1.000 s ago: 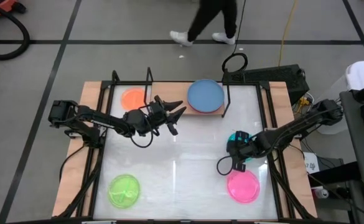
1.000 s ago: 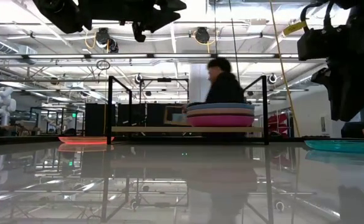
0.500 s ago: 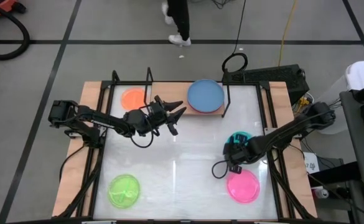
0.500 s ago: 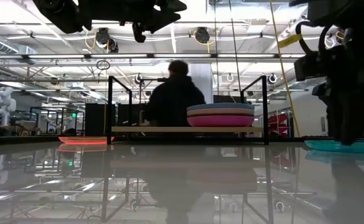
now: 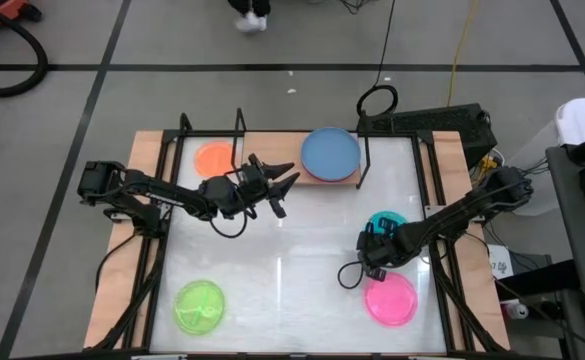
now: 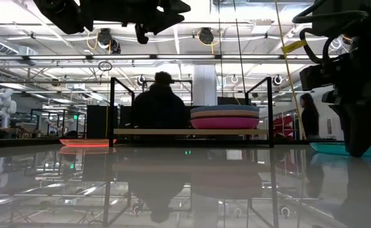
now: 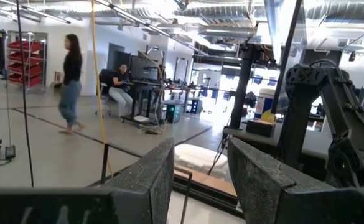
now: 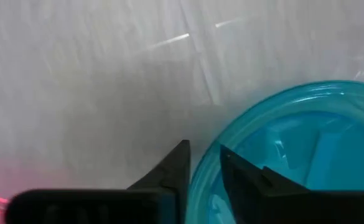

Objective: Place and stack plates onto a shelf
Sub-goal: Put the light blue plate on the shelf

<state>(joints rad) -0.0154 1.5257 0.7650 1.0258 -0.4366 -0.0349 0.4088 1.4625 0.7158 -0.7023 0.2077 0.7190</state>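
The teal plate (image 5: pixel 388 218) lies flat on the table's right side. My right gripper (image 8: pixel 203 148) is low over its rim, pointing down, with one finger (image 8: pixel 169 171) outside the rim and the other (image 8: pixel 244 177) inside, a narrow gap between them. In the low view the right gripper (image 6: pixel 361 151) reaches down to table height. My left gripper (image 5: pixel 289 194) hangs open, high in front of the shelf (image 5: pixel 272 160), touching nothing. A stack topped by the blue plate (image 5: pixel 329 153) rests on the shelf board, with salmon and magenta plates (image 6: pixel 224 121) under it. My right gripper straddles the teal plate's rim (image 8: pixel 201 180) from above, on the side toward the hot pink plate. I cannot tell whether the fingers touch the rim. The plate lies flat on the table.
The orange plate (image 5: pixel 213 157) lies left of the shelf board's bare part. The hot pink plate (image 5: pixel 390 298) is just near of the right gripper. The lime green plate (image 5: pixel 200 305) is at the near left. People (image 6: pixel 160 104) move in the room beyond the table.
My right gripper has come down and shifted a little toward the near edge and the table's middle, ending at the teal plate's rim. The plate has stayed where it was. A person has walked leftward behind the table.
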